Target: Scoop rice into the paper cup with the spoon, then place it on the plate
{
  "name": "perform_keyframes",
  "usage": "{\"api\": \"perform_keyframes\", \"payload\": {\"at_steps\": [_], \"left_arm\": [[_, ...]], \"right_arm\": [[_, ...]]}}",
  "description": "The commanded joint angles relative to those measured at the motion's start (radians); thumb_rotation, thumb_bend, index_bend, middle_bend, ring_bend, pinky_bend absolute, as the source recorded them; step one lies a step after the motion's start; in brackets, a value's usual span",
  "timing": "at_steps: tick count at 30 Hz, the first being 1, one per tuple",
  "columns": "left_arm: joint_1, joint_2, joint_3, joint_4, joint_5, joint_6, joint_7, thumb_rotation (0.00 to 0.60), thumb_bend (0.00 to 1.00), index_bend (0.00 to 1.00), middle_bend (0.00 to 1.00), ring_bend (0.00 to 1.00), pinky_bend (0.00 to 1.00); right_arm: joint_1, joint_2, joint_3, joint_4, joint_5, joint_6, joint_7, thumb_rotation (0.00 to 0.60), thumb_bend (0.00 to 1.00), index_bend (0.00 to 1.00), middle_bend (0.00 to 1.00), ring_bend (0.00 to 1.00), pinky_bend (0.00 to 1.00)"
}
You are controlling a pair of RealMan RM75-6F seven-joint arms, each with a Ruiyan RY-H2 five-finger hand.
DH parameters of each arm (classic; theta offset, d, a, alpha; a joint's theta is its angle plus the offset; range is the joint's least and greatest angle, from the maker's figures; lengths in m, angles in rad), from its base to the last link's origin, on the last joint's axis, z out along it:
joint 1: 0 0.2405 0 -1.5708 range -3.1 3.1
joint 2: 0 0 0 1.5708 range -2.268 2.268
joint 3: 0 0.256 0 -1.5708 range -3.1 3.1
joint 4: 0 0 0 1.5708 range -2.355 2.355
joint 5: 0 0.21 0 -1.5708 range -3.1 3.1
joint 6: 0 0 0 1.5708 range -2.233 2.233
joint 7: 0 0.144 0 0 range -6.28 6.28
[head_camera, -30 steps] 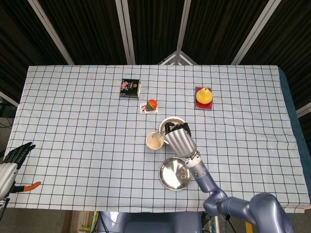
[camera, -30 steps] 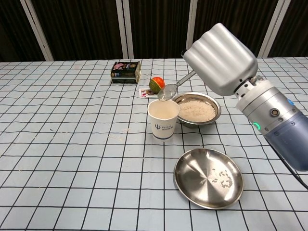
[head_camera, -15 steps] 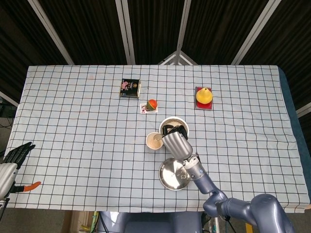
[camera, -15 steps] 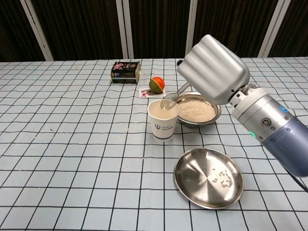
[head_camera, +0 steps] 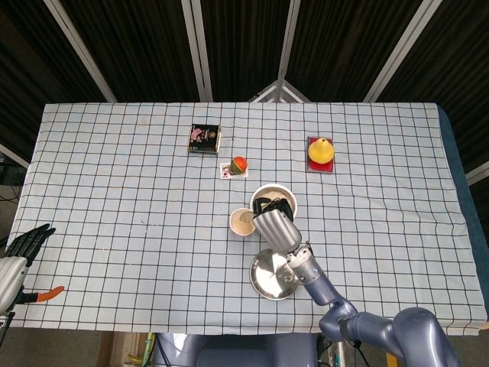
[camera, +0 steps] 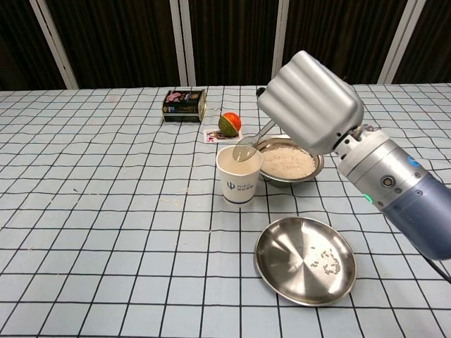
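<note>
Chest view, right robot hand (camera: 310,102) tilting spoon (camera: 248,147) into paper cup (camera: 239,176)

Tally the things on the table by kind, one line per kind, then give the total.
Metal dishes: 2, the rice bowl and the plate
Paper cup: 1
Spoon: 1, held by the right hand
Box: 1
Toy fruits: 2, the round one and the yellow one
Playing card: 1
Red item: 1, under the yellow fruit
Total: 9

One cup (camera: 239,176), one spoon (camera: 248,146), one rice bowl (camera: 289,161), one plate (camera: 304,260), one tin (camera: 184,105), two hands (camera: 310,102) (head_camera: 17,256).
</note>
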Motion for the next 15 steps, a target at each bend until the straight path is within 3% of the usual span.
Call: {"api": "perform_keyframes", "payload": {"at_steps": [1, 7, 12, 15], "left_arm": [[0.0, 0.0, 0.0, -0.001, 0.0, -0.001, 0.001, 0.6, 0.0, 0.0, 0.0, 0.0, 0.0], [0.001, 0.0, 0.001, -0.001, 0.001, 0.001, 0.003, 0.6, 0.0, 0.0, 0.0, 0.0, 0.0], [0.0, 0.0, 0.0, -0.003, -0.002, -0.003, 0.004, 0.6, 0.0, 0.0, 0.0, 0.0, 0.0], [0.001, 0.001, 0.001, -0.003, -0.001, -0.001, 0.004, 0.6, 0.0, 0.0, 0.0, 0.0, 0.0]], "right_arm": [[-0.007, 0.01, -0.02, 0.0, -0.015, -0.017, -0.016, 0.6, 0.6, 0.66, 0.96, 1.0, 1.0], [-0.012, 0.009, 0.005, -0.008, -0.019, -0.007, -0.007, 0.6, 0.6, 0.66, 0.96, 1.0, 1.0], [-0.019, 0.025, -0.027, -0.011, -0.043, -0.042, -0.036, 0.6, 0.6, 0.66, 0.96, 1.0, 1.0], [-0.02, 0.026, -0.014, -0.02, -0.039, -0.04, -0.032, 0.6, 0.6, 0.66, 0.96, 1.0, 1.0]]}}
